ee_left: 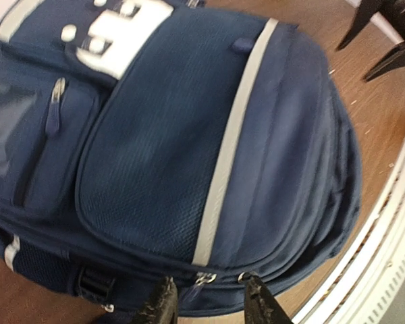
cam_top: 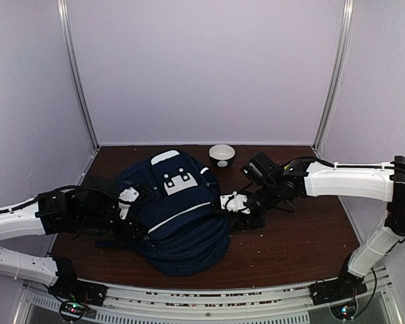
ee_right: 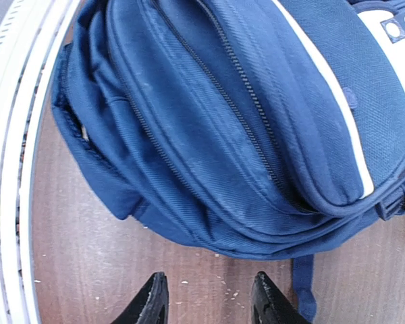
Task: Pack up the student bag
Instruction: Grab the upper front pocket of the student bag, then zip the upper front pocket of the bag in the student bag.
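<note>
**A:** Start with the biggest thing: your brown table [cam_top: 290, 250] carries the whole scene, with both arms reaching in over it from the sides.

**B:** On it you have the backpack [cam_top: 182, 216]. It lies flat and face up, left of the middle and between your two arms. Its bulging end points toward the near edge, and the end with the white patch [cam_top: 177, 181] points at the back wall.

**A:** Your left gripper [ee_left: 209, 287] is at the bag's left side. In its wrist view the two fingers stand apart with a clear gap, and their tips sit right at the bag's edge. You are holding nothing there, though I can't tell whether the tips touch the fabric.

**B:** Your right gripper [ee_right: 209, 280] is on the opposite side, low over bare wood just beside the bag. Its fingers are parted about as far, with only table showing between them, so it is empty too.

**A:** Next in size is the small white bowl [cam_top: 221, 154]. It stands near the back wall, just past the bag's far right corner and apart from it.

**B:** A pale stripe [ee_left: 233, 135] runs across the front pocket. A dark strap [ee_right: 304, 290] trails from under the bag onto the wood, close to your right fingers.

**A:** Smallest are two metal zipper pulls [ee_left: 204, 277]. They sit side by side on the bag's edge, just ahead of your left fingertips.
</note>
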